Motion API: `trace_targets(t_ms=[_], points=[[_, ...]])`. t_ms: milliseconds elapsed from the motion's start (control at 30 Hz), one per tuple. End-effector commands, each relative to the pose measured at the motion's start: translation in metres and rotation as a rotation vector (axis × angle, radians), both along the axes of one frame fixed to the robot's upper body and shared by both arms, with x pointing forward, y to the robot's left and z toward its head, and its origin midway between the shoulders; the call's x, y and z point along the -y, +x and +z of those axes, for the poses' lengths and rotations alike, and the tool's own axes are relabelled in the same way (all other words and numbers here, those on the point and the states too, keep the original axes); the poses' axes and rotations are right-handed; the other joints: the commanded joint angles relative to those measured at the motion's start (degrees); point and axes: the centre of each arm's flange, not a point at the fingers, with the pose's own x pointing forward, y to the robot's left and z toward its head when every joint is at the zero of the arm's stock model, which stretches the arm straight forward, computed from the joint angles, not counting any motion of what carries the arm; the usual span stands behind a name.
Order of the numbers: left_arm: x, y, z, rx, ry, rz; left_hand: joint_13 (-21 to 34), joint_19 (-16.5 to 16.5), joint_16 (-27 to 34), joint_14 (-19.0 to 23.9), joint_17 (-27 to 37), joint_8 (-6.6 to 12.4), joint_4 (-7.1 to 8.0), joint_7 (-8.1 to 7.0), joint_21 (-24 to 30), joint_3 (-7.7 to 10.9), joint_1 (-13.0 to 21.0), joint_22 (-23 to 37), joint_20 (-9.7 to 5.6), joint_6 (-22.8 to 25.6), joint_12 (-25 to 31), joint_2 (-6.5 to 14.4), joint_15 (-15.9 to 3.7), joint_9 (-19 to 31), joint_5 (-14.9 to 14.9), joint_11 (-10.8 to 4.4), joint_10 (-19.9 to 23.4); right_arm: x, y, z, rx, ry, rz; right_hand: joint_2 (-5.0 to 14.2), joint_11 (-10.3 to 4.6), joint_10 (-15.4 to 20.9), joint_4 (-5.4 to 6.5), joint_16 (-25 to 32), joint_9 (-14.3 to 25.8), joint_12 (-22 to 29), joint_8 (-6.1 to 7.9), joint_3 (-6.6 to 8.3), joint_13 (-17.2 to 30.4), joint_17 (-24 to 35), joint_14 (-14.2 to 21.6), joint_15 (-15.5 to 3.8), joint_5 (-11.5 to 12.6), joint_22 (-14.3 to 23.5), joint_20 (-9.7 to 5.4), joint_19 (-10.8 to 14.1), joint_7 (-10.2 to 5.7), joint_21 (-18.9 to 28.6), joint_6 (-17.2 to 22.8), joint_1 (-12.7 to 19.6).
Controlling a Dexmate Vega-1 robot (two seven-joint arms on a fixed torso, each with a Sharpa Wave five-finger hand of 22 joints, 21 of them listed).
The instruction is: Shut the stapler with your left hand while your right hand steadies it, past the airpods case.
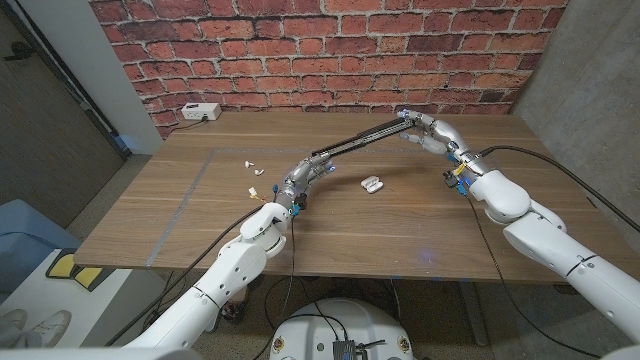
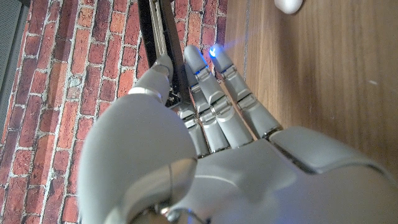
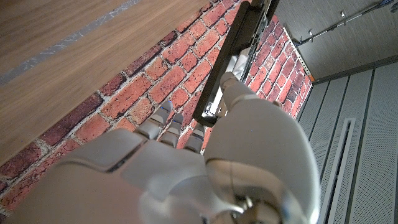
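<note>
Stapler [image 1: 355, 143] is opened out long; each robot hand, left [image 1: 305, 177] and right [image 1: 430, 130], grips one end, ready to fold it.

One stapler [image 1: 362, 142], one airpods case [image 1: 372, 184], two robot hands.

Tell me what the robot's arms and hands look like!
Both arms are smooth, rounded white shells. Thin black cables run along them, and small yellow and blue bits sit at the right wrist. The left hand and right hand are silver-grey with jointed metal-looking fingers. One left fingertip glows blue.
</note>
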Motion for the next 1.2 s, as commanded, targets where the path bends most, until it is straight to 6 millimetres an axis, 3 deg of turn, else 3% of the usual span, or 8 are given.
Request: trace_targets(t_ms=[33,100,167,333,533,733,1167,1200], points=[[0.0043,-0.0034,-0.0022,-0.004,0.001,-0.018,0.34,-0.22,0.18,0.29,0.15,0.37,2.51,-0.58,0.47,2.46,2.05,0.08,-1.16,1.12,0.2,2.32,0.03,0.18,0.25,-5.04,5.67,-0.0002,-0.0022,-0.0033,-0.003,0.011,0.009,0.04,-0.22,3.18,0.25,0.88,0.33,1.2,1.15,0.53,0.45,0.34,1.19,-6.63,-0.04,0.11,-0.38,0.76,0.07,0.48,4.05,0.87],[0.0049,-0.0039,-0.0025,-0.003,0.001,-0.02,0.36,-0.26,0.2,0.31,0.16,0.36,2.52,-0.56,0.5,2.47,2.03,0.07,-1.15,1.15,0.17,2.34,0.02,0.17,0.26,-5.07,5.63,0.0002,-0.0023,-0.004,-0.005,0.017,0.011,-0.12,-1.1,5.6,0.63,1.66,0.33,1.98,1.58,0.35,0.8,0.51,2.23,-7.04,-0.15,0.12,-0.67,1.28,0.0,0.61,6.62,0.9],[0.0057,-0.0042,-0.0027,-0.001,0.002,-0.022,0.37,-0.31,0.21,0.31,0.18,0.31,2.51,-0.54,0.54,2.47,2.02,0.07,-1.15,1.11,0.12,2.32,0.0,0.16,0.25,-5.02,5.57,0.0005,-0.0025,-0.0042,-0.005,0.015,0.008,-0.17,-1.09,8.18,0.88,2.17,0.27,2.88,1.62,0.16,1.06,0.64,2.81,-7.29,-0.24,0.14,-0.77,1.66,-0.02,0.7,7.84,0.82],[0.0073,-0.0046,-0.003,-0.002,0.0,-0.026,0.39,-0.33,0.16,0.2,0.17,0.25,2.55,-0.5,0.7,2.48,1.94,0.05,-1.15,1.16,0.09,2.31,0.03,0.13,0.25,-5.03,5.65,0.001,-0.0024,-0.0055,-0.005,0.024,0.016,-0.12,-1.48,11.07,1.29,3.29,0.18,3.79,1.45,-0.2,1.58,0.87,4.37,-8.07,-0.34,0.16,-1.0,2.63,-0.02,0.93,9.28,0.57],[0.0077,-0.0055,-0.0044,-0.006,0.001,-0.024,0.5,-0.4,0.2,0.21,0.21,0.17,2.51,-0.53,0.85,2.51,1.93,0.03,-1.18,1.18,0.06,2.27,-0.01,0.1,0.26,-5.06,5.66,0.0012,-0.002,-0.0072,-0.007,0.029,0.017,-0.16,-2.07,13.81,1.62,4.3,0.21,4.56,2.33,-0.66,2.32,1.17,5.17,-8.72,-0.39,0.21,-1.08,3.11,-0.01,0.93,13.84,0.29],[0.0083,-0.0054,-0.005,-0.006,0.0,-0.026,0.56,-0.49,0.2,0.19,0.21,0.07,2.49,-0.6,1.0,2.52,1.89,0.01,-1.23,1.15,0.01,2.22,-0.05,0.07,0.27,-5.19,5.67,0.0021,-0.0016,-0.0089,-0.006,0.039,0.014,0.03,-2.11,17.04,1.96,5.89,0.09,5.53,2.27,-1.11,3.3,1.69,6.97,-9.47,-0.32,0.3,-1.06,4.28,0.01,1.25,16.07,-0.04],[0.0107,-0.0019,-0.0051,-0.009,0.006,-0.033,0.72,-0.73,0.12,-0.03,0.22,-0.15,2.52,-0.77,1.33,2.61,1.83,-0.02,-1.2,1.01,-0.14,2.26,0.0,0.02,0.29,-5.14,5.6,0.0024,0.0011,-0.0108,-0.006,0.063,0.002,0.75,-1.71,26.23,2.87,11.53,0.41,9.49,2.28,-0.6,7.93,5.15,10.9,-10.77,-0.08,0.73,-1.14,7.21,0.27,2.29,22.22,0.93],[0.011,-0.0018,-0.0051,-0.01,0.009,-0.032,0.74,-0.75,0.1,-0.06,0.22,-0.16,2.5,-0.84,1.34,2.63,1.85,-0.02,-1.21,1.0,-0.14,2.26,-0.04,0.02,0.3,-5.17,5.61,0.0025,0.0019,-0.0112,-0.008,0.068,0.005,0.73,-1.65,29.37,2.88,12.09,0.5,11.6,1.86,-0.55,8.98,5.66,11.75,-10.79,-0.06,0.79,-1.22,7.34,0.37,2.36,22.48,1.23]])
